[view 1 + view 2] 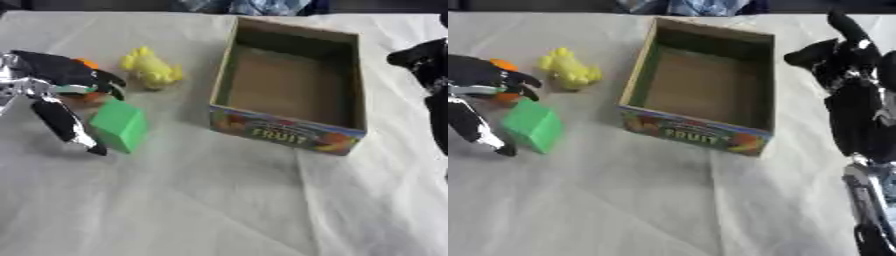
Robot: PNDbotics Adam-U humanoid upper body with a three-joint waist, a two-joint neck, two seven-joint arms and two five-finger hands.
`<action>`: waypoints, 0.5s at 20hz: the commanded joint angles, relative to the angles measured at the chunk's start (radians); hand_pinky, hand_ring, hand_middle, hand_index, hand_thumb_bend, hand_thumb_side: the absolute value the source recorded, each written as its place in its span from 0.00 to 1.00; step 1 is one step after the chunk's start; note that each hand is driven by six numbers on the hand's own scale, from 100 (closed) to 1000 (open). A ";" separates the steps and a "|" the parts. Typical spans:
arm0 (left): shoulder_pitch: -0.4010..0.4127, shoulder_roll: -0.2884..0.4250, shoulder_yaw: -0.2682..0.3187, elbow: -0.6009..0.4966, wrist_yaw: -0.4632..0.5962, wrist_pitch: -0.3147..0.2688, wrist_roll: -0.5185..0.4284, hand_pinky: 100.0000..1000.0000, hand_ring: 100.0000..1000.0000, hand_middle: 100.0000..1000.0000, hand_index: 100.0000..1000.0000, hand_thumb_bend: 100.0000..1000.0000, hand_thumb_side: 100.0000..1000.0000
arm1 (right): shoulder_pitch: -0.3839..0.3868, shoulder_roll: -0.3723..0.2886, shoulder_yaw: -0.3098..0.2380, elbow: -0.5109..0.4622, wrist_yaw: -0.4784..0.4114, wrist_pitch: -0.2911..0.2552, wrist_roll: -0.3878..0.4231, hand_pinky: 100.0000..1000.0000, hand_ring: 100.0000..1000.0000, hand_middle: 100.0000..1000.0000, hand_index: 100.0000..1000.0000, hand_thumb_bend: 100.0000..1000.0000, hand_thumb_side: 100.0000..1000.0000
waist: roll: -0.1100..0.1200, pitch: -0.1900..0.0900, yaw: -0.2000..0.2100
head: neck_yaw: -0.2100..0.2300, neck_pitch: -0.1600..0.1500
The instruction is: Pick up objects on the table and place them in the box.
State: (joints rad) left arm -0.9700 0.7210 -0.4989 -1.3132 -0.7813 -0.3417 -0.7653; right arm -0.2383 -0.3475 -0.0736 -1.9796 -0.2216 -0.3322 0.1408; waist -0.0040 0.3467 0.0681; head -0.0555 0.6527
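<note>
1. White cloth covers the table [219,210], with wide bare room across its near half.
2. My left hand [54,85] hangs at the left edge, fingers spread; one long finger [66,125] angles down just beside the green block [121,125], and an orange thing [86,63] shows partly behind the hand (I cannot tell whether I touch it).
3. Just beyond the block sits a yellow toy [150,68], apart from the box.
4. Cardboard "FRUIT" box [289,134] stands open mid-table, nothing visible inside.
5. My right hand [846,55] hovers near the box's right wall, fingers relaxed and holding nothing.
</note>
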 commanded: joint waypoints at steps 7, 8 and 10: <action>-0.024 0.007 0.018 -0.037 0.033 -0.102 -0.142 0.68 0.74 1.00 0.76 0.58 0.68 | -0.007 -0.003 -0.007 -0.020 0.004 0.010 0.000 0.77 0.68 0.57 0.96 0.29 1.00 | -0.001 -0.013 -0.001 | 0.003 -0.009; -0.024 0.007 0.019 -0.042 0.039 -0.096 -0.142 0.68 0.74 1.00 0.76 0.58 0.68 | -0.007 -0.002 -0.007 -0.020 0.005 0.011 0.001 0.77 0.68 0.57 0.96 0.29 1.00 | 0.000 -0.012 -0.001 | 0.002 -0.009; -0.025 0.007 0.020 -0.048 0.049 -0.085 -0.142 0.68 0.74 1.00 0.77 0.57 0.68 | -0.007 -0.002 -0.007 -0.020 0.005 0.012 0.000 0.77 0.68 0.57 0.96 0.29 1.00 | 0.000 -0.013 -0.001 | 0.002 -0.010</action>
State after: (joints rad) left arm -0.9728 0.7112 -0.4952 -1.3450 -0.7417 -0.3173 -0.7897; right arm -0.2379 -0.3384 -0.0737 -1.9796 -0.2214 -0.3235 0.1414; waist -0.0055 0.3519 0.0675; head -0.0553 0.6492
